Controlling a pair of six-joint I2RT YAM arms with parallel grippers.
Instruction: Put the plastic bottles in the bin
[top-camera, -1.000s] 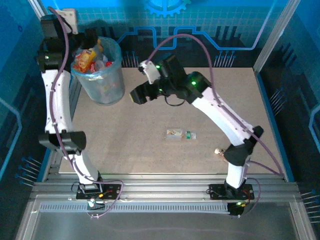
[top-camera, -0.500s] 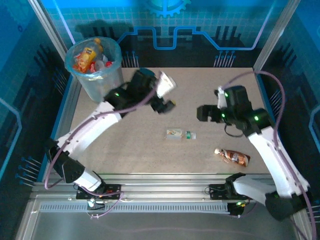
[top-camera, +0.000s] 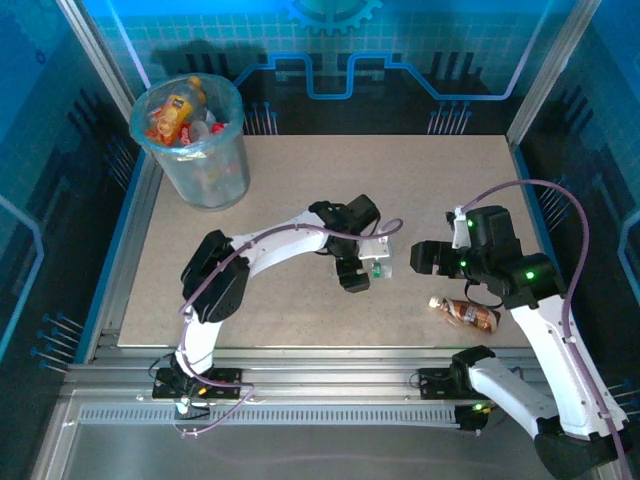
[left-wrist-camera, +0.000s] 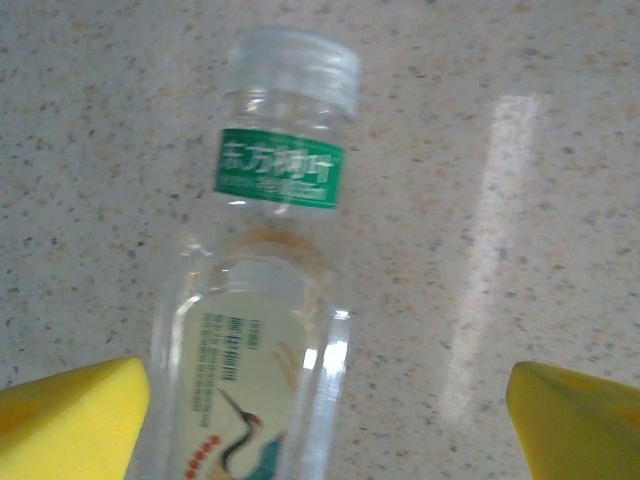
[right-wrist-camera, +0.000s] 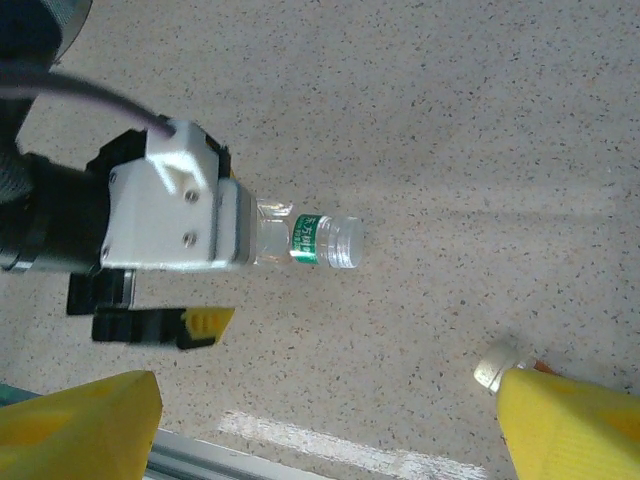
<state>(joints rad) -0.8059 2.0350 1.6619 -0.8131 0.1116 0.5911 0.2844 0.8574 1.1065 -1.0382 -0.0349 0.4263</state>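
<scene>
Step in hand: pick-up of the clear bottle (left-wrist-camera: 262, 340), lying well right of the bin (top-camera: 214, 186). Left gripper (top-camera: 358, 270) straddles it, jaws spread. Next: lower, centre, close on body. Right gripper (top-camera: 425, 258), farther from the bin, is spread and empty

Bottles loose on the table (top-camera: 450, 180): two. One clear bottle (left-wrist-camera: 262, 330) with a green neck band, one brown bottle (top-camera: 468, 314). One bin (top-camera: 218, 175), holding a heap of bottles (top-camera: 172, 115), number unreadable. Robot arms: two, left arm (top-camera: 278, 242) and right arm (top-camera: 548, 330).
</scene>
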